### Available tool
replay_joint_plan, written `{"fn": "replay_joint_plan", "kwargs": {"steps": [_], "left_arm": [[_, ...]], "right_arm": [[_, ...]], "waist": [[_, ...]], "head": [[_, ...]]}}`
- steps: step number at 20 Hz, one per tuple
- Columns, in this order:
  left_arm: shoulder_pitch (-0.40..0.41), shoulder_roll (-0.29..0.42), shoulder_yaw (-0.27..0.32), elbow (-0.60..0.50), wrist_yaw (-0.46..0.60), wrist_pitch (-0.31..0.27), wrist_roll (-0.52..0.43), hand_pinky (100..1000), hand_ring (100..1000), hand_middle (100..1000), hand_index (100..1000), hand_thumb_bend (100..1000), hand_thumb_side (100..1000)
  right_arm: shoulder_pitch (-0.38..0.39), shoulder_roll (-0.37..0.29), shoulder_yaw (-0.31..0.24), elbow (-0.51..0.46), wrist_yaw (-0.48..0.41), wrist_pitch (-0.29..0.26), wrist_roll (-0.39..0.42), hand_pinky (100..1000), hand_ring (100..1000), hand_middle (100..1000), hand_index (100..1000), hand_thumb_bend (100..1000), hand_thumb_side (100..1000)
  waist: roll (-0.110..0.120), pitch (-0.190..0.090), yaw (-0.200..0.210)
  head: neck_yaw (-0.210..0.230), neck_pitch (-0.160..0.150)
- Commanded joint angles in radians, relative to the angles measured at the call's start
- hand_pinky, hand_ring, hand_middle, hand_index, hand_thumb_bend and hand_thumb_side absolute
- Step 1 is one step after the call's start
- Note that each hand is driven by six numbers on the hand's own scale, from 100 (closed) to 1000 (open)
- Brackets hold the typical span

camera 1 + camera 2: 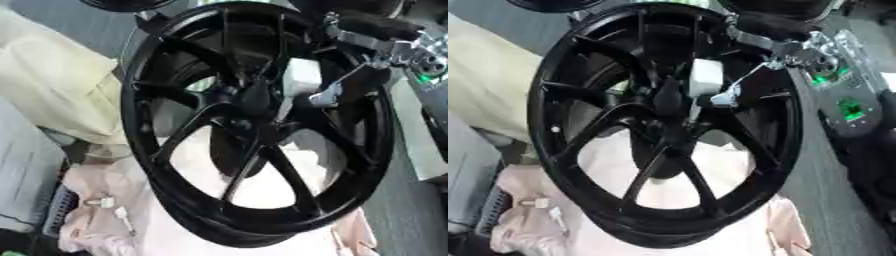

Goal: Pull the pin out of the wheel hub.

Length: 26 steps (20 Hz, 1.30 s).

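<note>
A large black wheel [175,135] with several spokes lies flat, face up, and fills both views. Its hub [238,100] sits a little above the middle. My right arm [394,50], black with silver joints, comes in from the upper right and reaches over the rim and spokes. My right hand [304,80] shows as dark fingers with silver tips just right of the pin's white head, close against it. The dark hub hides how the hand is set. My left hand shows in neither view.
Pale pink cloth [105,230] lies under the wheel, with small white pieces [105,202] on it. A cream cloth [52,85] hangs at the left. At the right stand a grey unit with green lights [846,107] and a pale box [420,140].
</note>
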Motion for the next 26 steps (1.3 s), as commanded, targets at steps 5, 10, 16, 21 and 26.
{"fn": "replay_joint_plan", "kwargs": {"steps": [5,10,16,21,26], "left_arm": [[-0.007,0.034,0.009,-0.013,-0.004,-0.001,-0.004,469,503,531,652,100,786],[-0.007,0.034,0.008,-0.013,-0.005,-0.001,-0.004,469,502,531,652,100,787],[-0.007,0.035,0.008,-0.013,-0.005,-0.001,-0.005,470,501,531,652,100,787],[-0.007,0.035,0.008,-0.013,-0.005,-0.001,-0.005,470,501,531,651,100,787],[-0.006,0.034,0.008,-0.012,-0.005,-0.001,-0.006,471,500,531,651,100,787]], "right_arm": [[-0.014,-0.014,-0.011,-0.019,-0.028,0.024,-0.016,688,623,418,606,502,374],[-0.015,-0.016,-0.010,-0.028,-0.048,0.035,-0.018,684,613,408,598,498,369],[-0.015,-0.016,-0.010,-0.032,-0.060,0.048,-0.018,677,600,391,582,465,290],[-0.015,-0.016,-0.008,-0.033,-0.065,0.052,-0.013,671,588,379,573,439,215],[-0.013,-0.015,-0.009,-0.032,-0.070,0.052,-0.004,664,574,362,561,417,135]], "waist": [[0.004,-0.013,0.001],[0.003,-0.014,0.002],[0.002,-0.013,0.005],[0.002,-0.013,0.008],[0.001,-0.013,0.011]], "head": [[0.000,-0.002],[0.000,-0.002],[0.001,-0.002],[0.002,-0.002],[0.002,-0.002]]}}
